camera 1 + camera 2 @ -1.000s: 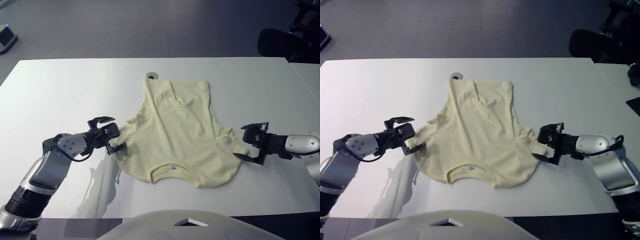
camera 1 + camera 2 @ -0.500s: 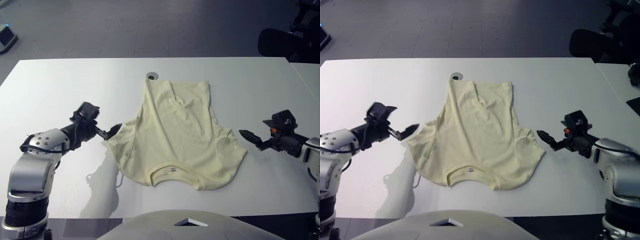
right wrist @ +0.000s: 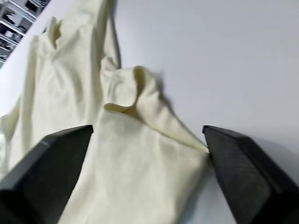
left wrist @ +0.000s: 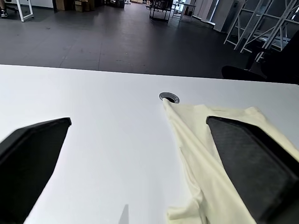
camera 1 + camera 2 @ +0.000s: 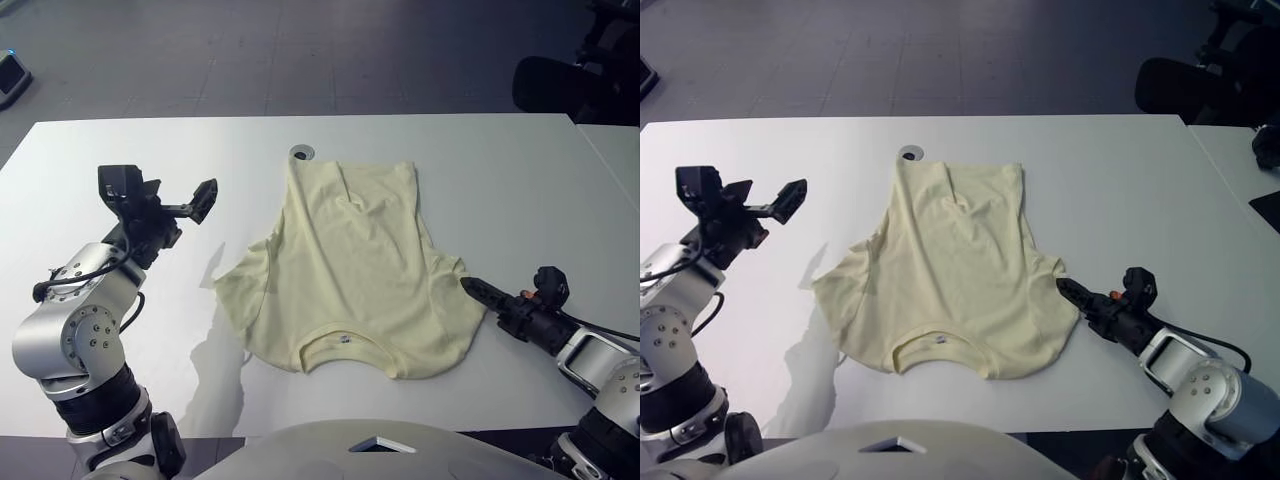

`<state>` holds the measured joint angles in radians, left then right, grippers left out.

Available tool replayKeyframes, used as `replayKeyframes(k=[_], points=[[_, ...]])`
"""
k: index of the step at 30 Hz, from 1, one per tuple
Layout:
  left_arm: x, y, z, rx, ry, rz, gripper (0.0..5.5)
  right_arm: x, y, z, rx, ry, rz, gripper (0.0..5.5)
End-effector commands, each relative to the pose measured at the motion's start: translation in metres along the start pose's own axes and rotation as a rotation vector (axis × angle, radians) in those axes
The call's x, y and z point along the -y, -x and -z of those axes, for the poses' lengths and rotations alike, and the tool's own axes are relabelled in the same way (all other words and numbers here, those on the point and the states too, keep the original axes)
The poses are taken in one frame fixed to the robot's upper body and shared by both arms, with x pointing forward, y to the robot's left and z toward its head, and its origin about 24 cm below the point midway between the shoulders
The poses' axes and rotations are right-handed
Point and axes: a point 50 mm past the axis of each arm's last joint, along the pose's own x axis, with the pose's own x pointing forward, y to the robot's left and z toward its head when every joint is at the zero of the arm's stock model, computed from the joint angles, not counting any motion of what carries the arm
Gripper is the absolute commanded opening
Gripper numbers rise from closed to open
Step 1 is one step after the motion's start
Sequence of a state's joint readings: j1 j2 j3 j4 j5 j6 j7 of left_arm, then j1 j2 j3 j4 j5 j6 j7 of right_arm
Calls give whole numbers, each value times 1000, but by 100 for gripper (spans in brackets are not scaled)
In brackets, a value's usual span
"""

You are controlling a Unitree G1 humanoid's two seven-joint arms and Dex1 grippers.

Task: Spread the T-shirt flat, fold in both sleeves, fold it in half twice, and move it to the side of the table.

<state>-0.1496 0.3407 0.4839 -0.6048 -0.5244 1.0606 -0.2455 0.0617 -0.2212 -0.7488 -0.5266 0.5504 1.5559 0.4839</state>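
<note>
Left gripper [image 5: 160, 195] wide open, empty, raised at 10 o'clock from shirt [image 5: 350, 270]. Right gripper [image 5: 478, 290] wide open too, low at 4 o'clock, straddling rumpled sleeve [image 3: 135, 88]. Shirt mid table [image 5: 500, 170], collar at 6, hem by grommet [image 5: 302, 152] at 12.

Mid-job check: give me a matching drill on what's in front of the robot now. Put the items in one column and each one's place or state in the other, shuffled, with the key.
1. T-shirt
2. left gripper
3. right gripper
4. grommet

A. open, low at the sleeve on the robot's right
B. at the far corner of the shirt's hem
C. open, raised off to the shirt's left
D. spread out, collar nearest the robot

Pairs: 1-D, 2-C, 3-A, 4-B
</note>
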Motion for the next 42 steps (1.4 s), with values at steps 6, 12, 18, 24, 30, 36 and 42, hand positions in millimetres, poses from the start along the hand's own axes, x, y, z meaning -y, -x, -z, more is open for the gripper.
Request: replayKeyframes(k=[6,12,18,24,30,36,42], points=[[5,-3,1,-11,-12,18,540,12,-2,17,-116,-74,75,264],[6,-2,2,-13,-14,18,540,11,-1,16,-131,-51,79,159],[8,-1,4,-13,-13,15,540,11,-1,9,-137,-23,75,48],[9,1,6,-4,-5,-1,540,13,-2,-12,-117,14,80,2],[8,3,9,-2,1,-14,540,17,3,-43,-90,60,97,2],[8,4,10,-4,1,-16,540,-27,2,-52,-73,202,-155,2],[11,3,10,-7,3,-11,540,-67,-14,-30,-106,230,-341,2]])
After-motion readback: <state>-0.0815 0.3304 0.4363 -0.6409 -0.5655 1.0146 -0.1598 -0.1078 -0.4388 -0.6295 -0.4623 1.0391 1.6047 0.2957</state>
